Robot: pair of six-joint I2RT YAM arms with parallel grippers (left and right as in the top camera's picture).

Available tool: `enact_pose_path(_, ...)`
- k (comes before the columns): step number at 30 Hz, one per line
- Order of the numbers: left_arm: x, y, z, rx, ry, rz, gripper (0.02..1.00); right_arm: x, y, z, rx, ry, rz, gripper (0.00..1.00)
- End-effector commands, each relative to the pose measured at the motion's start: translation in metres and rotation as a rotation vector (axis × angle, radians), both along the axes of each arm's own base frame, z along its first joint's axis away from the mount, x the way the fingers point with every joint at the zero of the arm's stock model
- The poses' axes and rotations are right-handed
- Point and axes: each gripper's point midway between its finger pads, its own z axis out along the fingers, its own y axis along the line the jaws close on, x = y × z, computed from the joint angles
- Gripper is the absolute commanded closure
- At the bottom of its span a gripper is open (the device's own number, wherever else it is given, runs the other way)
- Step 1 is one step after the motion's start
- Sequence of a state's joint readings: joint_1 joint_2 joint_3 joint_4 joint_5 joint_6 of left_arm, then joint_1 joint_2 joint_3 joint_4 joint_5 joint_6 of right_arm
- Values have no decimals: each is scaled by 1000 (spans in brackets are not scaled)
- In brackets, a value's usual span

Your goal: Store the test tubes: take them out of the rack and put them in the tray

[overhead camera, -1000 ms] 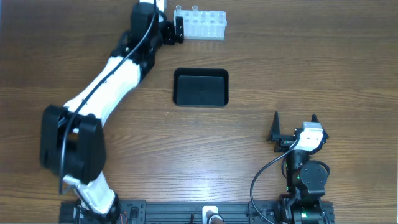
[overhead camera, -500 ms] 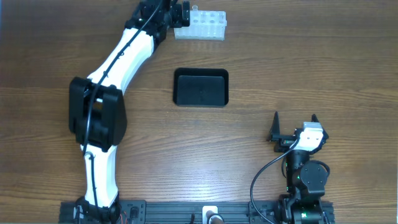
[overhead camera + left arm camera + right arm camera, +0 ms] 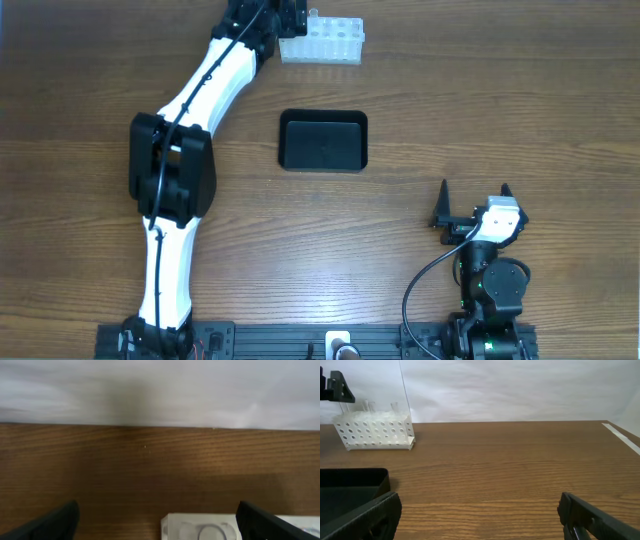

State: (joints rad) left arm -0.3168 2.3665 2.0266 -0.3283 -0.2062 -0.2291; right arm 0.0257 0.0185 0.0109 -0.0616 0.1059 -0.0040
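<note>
Rack stands by the desk's far edge, at its middle, with tubes upright in it, and the black tray lies near it, toward the desk's middle. The left gripper hangs over the rack's left end at the far edge, jaws spread wide with nothing held. The right gripper sits toward the near edge, right of the tray and well apart from it, jaws wide apart and bare.

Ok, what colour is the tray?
The tray is black, seen best in the top view.
</note>
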Motion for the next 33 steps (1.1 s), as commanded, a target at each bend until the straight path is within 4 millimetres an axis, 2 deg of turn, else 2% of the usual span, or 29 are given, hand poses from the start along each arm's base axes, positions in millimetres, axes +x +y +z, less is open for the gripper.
enact_pose_path(1, 9, -1, -8, -2, -9, 18, 47, 0, -1, -4, 4, 9, -3, 9)
enact_pose_path(11, 10, -12, -8, -24, -15, -14, 270, 0, -1, -4, 4, 9, -3, 7)
enact_pose_path(18, 9, -19, -8, -49, -14, -46, 343, 0, -1, -4, 4, 8, -3, 9)
enact_pose_path(30, 6, -29, -8, -58, -9, -70, 553, 0, -1, -4, 4, 8, -3, 7)
enact_pose_path(33, 6, -29, -8, -60, -8, -73, 568, 0, -1, -4, 4, 8, -3, 9)
